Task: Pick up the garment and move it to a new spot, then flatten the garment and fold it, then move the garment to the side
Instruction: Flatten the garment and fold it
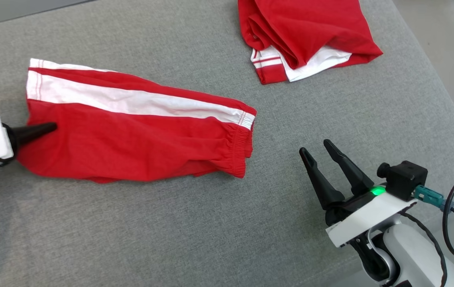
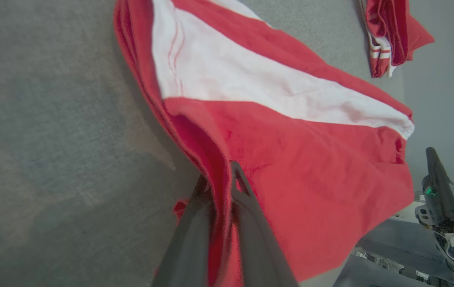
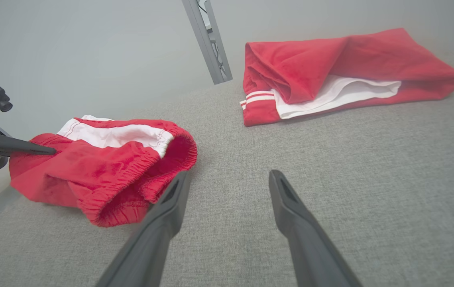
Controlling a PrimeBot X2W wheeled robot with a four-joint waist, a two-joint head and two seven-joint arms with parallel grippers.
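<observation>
The left gripper (image 2: pixel 221 181) pinches one end of the garment (image 1: pixel 131 135); the right gripper (image 1: pixel 314 146), spread, stands near the other.

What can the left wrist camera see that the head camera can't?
Left wrist view's extra: a fold of the red shorts pinched between the left gripper's two fingers. Head view's extra: the right gripper's fingers standing apart, plus a black cable. Both: the shorts with their white stripe, the other red garment, the gray surface.
</observation>
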